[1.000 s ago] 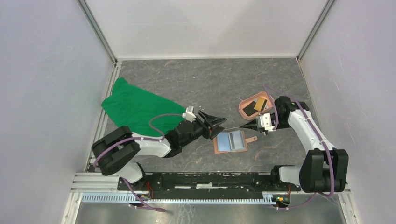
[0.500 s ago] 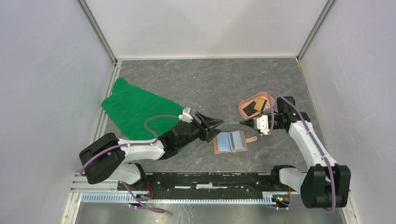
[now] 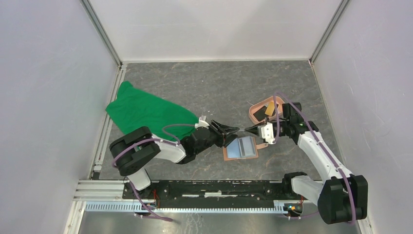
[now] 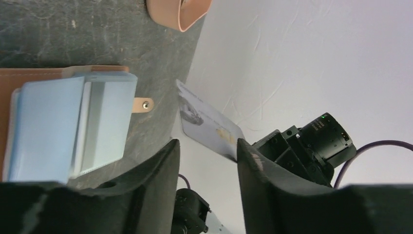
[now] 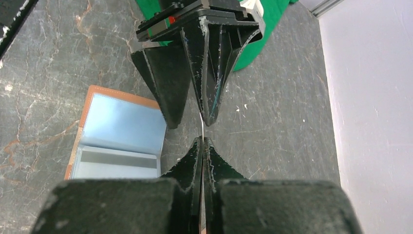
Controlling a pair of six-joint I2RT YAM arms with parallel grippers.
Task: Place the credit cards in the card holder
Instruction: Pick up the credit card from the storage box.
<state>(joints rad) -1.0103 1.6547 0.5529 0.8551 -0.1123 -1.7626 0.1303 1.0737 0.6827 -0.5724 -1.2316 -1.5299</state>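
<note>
My right gripper (image 3: 247,129) (image 5: 202,140) is shut on a pale credit card (image 4: 209,122), held on edge (image 5: 202,127) above the table. My left gripper (image 3: 235,130) (image 4: 207,146) meets it tip to tip. Its jaws stand apart around the card's free end, and the card lies against one finger (image 5: 212,102). The card holder (image 3: 241,147) (image 4: 73,126) (image 5: 122,131) lies open just below them, blue-grey pockets up. A dark card (image 3: 258,111) and an orange card (image 3: 269,105) lie in the pink tray (image 3: 252,111).
A green cloth (image 3: 146,112) is spread at the left, behind my left arm. The pink tray (image 4: 178,9) sits right behind my right wrist. White walls enclose the table on three sides.
Both grippers have moved toward each other above the card holder. The card's free end now reaches between my left jaws, which have narrowed.
</note>
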